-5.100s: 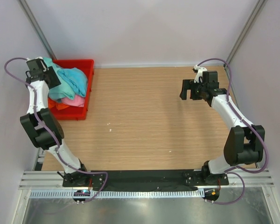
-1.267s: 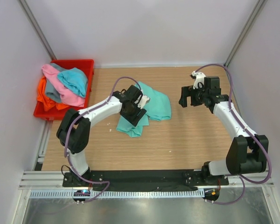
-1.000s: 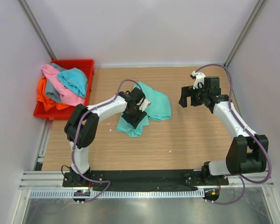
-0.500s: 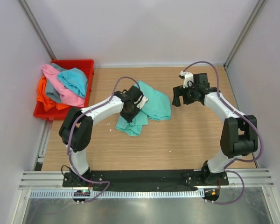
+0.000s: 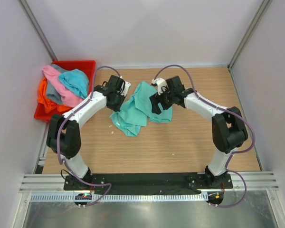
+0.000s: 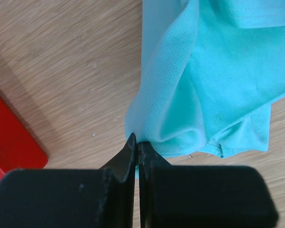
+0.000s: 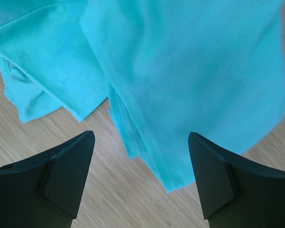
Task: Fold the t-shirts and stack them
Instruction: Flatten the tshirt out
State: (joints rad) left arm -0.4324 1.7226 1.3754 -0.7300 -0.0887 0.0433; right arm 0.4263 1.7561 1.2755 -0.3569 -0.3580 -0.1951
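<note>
A crumpled mint green t-shirt (image 5: 140, 110) lies on the wooden table (image 5: 194, 137). My left gripper (image 5: 119, 100) is at its left edge, shut on a fold of the cloth; in the left wrist view the jaws (image 6: 137, 142) pinch the hem of the t-shirt (image 6: 218, 85). My right gripper (image 5: 156, 105) hovers over the shirt's right part. Seen from the right wrist, it (image 7: 140, 159) stands open above a lower corner of the t-shirt (image 7: 190, 71), holding nothing. The pink (image 5: 61, 90), turquoise (image 5: 76, 80), orange (image 5: 42, 92) and grey (image 5: 51, 92) t-shirts are piled in the bin.
The red plastic bin (image 5: 88, 64) stands at the back left corner of the table; a corner of the bin (image 6: 9, 137) shows in the left wrist view. Grey walls enclose the table on the left, right and back.
My left gripper has shut on the shirt's edge and drawn it left and back, spreading the cloth. My right arm has swung left from the table's right side to above the shirt.
</note>
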